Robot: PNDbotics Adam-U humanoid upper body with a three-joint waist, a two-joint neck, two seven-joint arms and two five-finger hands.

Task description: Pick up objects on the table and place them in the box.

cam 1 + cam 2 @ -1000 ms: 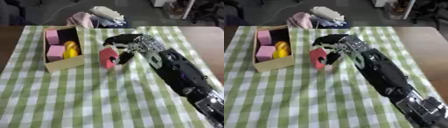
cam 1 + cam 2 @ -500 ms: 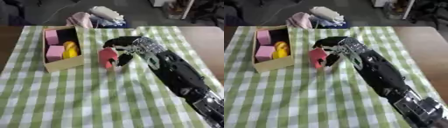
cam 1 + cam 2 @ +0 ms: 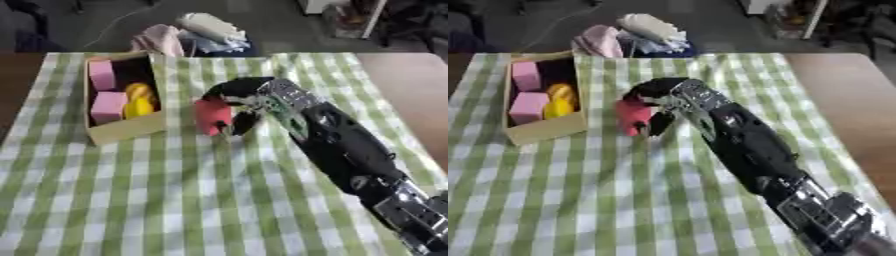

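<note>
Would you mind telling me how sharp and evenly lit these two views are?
Left eye view: soft all over; the right hand and red block have fuzzy edges. Right eye view: equally soft, light even on the cloth, no glare, dark background.

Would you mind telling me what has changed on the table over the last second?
Very little. The right hand stays curled round the red object, having drifted at most slightly toward the box. The pink blocks and the yellow item in the box, and the checked cloth, lie as before. The left hand is out of view.
</note>
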